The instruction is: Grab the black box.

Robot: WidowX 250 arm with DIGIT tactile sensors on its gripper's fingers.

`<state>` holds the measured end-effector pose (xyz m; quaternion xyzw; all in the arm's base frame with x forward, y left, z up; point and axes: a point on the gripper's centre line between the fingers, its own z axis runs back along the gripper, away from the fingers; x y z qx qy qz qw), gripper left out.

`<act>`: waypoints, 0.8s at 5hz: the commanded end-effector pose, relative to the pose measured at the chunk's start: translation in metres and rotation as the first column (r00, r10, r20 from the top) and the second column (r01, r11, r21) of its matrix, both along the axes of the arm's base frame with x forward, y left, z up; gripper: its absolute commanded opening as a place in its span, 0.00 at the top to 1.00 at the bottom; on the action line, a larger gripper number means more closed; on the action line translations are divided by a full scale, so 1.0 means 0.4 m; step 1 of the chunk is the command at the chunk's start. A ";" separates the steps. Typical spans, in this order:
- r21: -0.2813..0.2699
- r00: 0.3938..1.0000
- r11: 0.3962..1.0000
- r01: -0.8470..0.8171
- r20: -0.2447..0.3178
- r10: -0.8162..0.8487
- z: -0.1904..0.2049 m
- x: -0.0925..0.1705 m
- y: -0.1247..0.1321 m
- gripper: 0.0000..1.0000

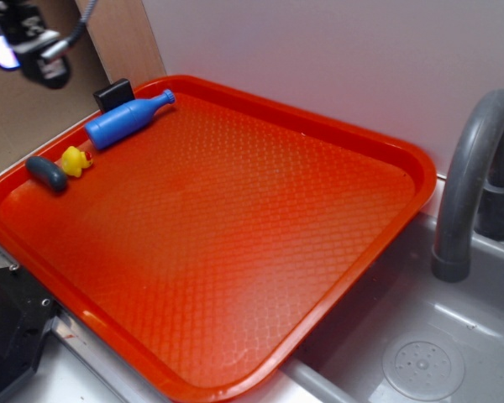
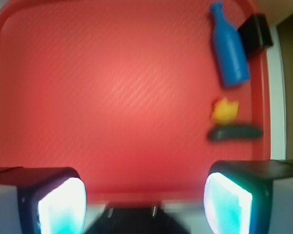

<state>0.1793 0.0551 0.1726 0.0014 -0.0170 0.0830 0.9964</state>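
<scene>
The black box is a small matte block leaning on the far-left rim of the red tray. In the wrist view the black box shows at the top right, just beyond the blue bottle. My gripper hangs high above the tray's left corner, well away from the box. In the wrist view my gripper is open, its two pads wide apart with only the tray between them.
A blue bottle lies against the box. A yellow duck and a dark grey capsule lie near the tray's left rim. A grey faucet and sink are at the right.
</scene>
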 end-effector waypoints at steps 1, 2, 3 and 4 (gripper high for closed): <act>0.090 0.989 0.986 -0.137 0.074 0.131 -0.068 0.046 0.168 0.00; 0.163 0.982 0.971 -0.173 0.107 0.157 -0.104 0.051 0.210 0.00; 0.145 0.972 0.967 -0.210 0.140 0.190 -0.132 0.060 0.276 0.00; 0.133 0.968 0.968 -0.215 0.159 0.193 -0.149 0.088 0.314 0.00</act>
